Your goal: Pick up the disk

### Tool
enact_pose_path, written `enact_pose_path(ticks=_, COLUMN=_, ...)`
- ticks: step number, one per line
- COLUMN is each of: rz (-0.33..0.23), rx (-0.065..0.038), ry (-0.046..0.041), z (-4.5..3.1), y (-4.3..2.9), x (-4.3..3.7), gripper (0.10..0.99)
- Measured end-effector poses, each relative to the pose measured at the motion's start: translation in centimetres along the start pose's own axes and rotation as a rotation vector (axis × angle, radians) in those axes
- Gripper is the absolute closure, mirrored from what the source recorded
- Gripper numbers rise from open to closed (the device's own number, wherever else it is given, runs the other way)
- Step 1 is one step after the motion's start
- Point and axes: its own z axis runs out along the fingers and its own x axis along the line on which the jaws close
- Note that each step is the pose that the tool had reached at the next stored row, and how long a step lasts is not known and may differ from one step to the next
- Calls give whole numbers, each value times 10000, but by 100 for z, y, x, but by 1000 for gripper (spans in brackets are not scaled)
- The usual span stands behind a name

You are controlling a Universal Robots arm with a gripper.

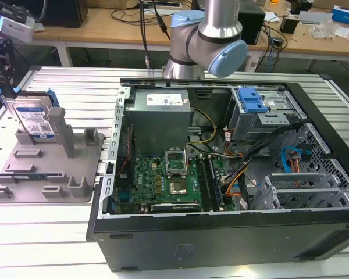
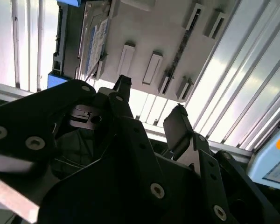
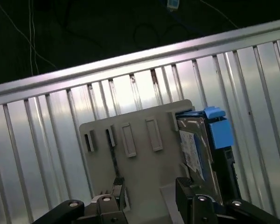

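The disk (image 1: 35, 119) stands on edge at the far corner of the grey tray (image 1: 46, 168), on the exterior view's left, its label facing out and blue rails along its sides. The tray rests on the ribbed metal worktop (image 1: 41, 232) beside an open computer case (image 1: 192, 244). In both wrist views the claw (image 3: 151, 189) is spread and empty, close to the disk
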Motion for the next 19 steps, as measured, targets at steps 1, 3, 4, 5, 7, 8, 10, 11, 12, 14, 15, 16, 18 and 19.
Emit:
enact_pose_path(ticks=1, rz=-348, rx=1, ry=12, z=1, y=0, x=0, gripper=529)
enact_pose_path(ticks=3, rz=-1161, rx=2, ry=42, z=3, y=0, x=0, gripper=529)
enact_pose_path(ticks=4, rz=-1443, rx=3, ry=52, z=4, y=0, x=0, gripper=529)
enact_pose_path(ticks=5, rz=-1622, rx=3, ry=58, z=4, y=0, x=0, gripper=529)
enact_pose_path(ticks=7, rz=-1694, rx=3, ry=61, z=4, y=-2, x=-1, gripper=529)
enact_pose_path(ticks=8, rz=-1694, rx=4, ry=62, z=4, y=-2, x=-1, gripper=529)
enact_pose_path(ticks=10, rz=-1695, rx=4, ry=61, z=4, y=-5, x=-2, gripper=529)
enact_pose_path(ticks=11, rz=-1695, rx=4, ry=61, z=4, y=-1, x=-16, gripper=529)
enact_pose_path(ticks=12, rz=-1696, rx=4, ry=61, z=4, y=1, x=-27, gripper=529)
enact_pose_path(ticks=14, rz=-1696, rx=4, ry=69, z=4, y=12, x=-84, gripper=529)
enact_pose_path(ticks=15, rz=-1696, rx=5, ry=76, z=5, y=25, x=-133, gripper=529)
enact_pose_path(ticks=16, rz=-1694, rx=6, ry=78, z=6, y=36, x=-165, gripper=529)
enact_pose_path(ticks=18, rz=-1695, rx=11, ry=91, z=9, y=90, x=-302, gripper=529)
enact_pose_path(ticks=19, rz=-1694, rx=13, ry=98, z=11, y=119, x=-356, gripper=529)
